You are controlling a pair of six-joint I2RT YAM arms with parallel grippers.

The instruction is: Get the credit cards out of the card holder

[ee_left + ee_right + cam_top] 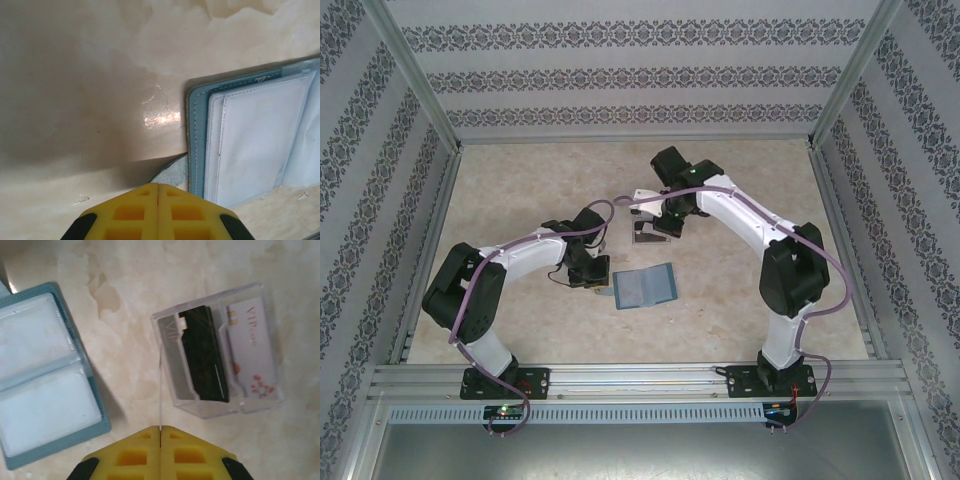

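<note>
free: table (740, 310) right of card holder (645, 287) | obstacle: clear box (215, 409) just behind it

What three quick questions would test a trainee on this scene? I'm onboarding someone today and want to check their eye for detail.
1. Which claw sits at the edge of the card holder?
2. True or false: the card holder lies closed on the table.
3. How many credit cards show inside the clear box? A one, B three, C six.

Key:
1. The left claw.
2. False; it lies open.
3. B.
</note>
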